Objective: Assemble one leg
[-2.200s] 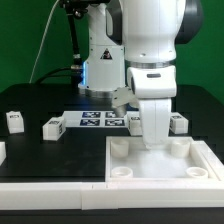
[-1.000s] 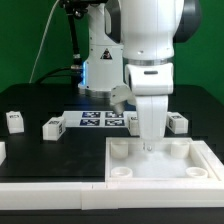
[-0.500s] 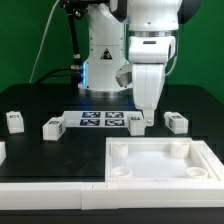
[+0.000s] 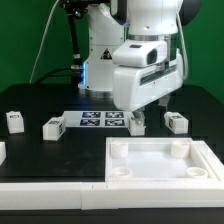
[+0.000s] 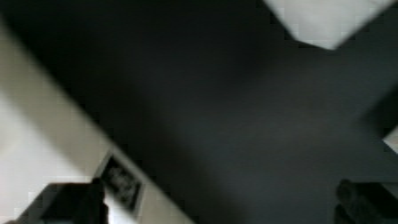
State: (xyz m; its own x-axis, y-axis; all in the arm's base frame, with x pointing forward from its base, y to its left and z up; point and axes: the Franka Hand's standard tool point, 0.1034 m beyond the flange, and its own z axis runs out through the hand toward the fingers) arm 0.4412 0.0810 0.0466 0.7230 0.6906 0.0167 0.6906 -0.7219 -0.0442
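Several legs, small white blocks with square markers, lie on the black table: one (image 4: 136,123) just under my gripper, one (image 4: 176,122) to the exterior view's right, and two (image 4: 52,127) (image 4: 14,120) to its left. My gripper (image 4: 140,108) hangs above the nearest leg, apart from it. The wrist view is blurred. In it my gripper (image 5: 217,205) shows dark fingers (image 5: 71,205) set wide apart with mostly dark table between them. A white shape with a square marker (image 5: 121,180) lies beside one finger.
The large white tray-like piece (image 4: 160,175) with round corner sockets fills the front of the exterior view. The marker board (image 4: 98,120) lies behind it, left of my gripper. Another white part (image 4: 2,151) sits at the exterior view's left edge.
My gripper has risen from low over the tray-like piece, drawn back toward the row of legs, and turned. The legs and the tray have not moved.
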